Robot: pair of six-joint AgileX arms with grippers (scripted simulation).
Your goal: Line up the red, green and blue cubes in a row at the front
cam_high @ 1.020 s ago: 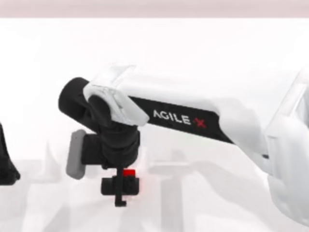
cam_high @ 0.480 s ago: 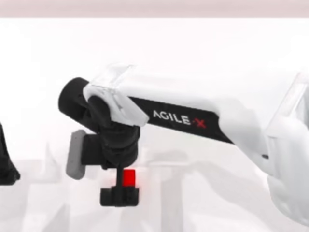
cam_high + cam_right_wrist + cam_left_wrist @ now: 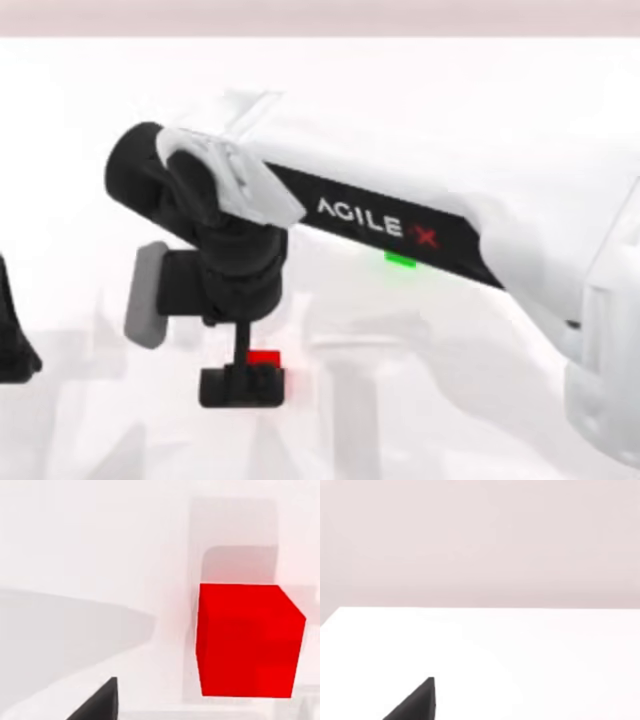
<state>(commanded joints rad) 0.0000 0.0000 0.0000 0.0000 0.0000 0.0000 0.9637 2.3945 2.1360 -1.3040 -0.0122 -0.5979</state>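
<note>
Right arm over the white table (image 3: 90, 120), reaching to lower centre.

Right gripper (image 3: 242, 385) sits low centre, released, the red cube (image 3: 264, 358) free on the table just beside it. Green cube (image 3: 400, 260) peeks mid-frame under the forearm. Left gripper (image 3: 15, 345) idles at the left edge; I cannot tell its state.

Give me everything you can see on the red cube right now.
The red cube is plain, solid bright red with sharp edges and flat, unmarked faces. In the right wrist view it sits flat on the white table, nothing touching the faces that show. From above, only a sliver of it shows, right beside the right arm's tool near the table's front; whether that tool touches it cannot be told.
</note>
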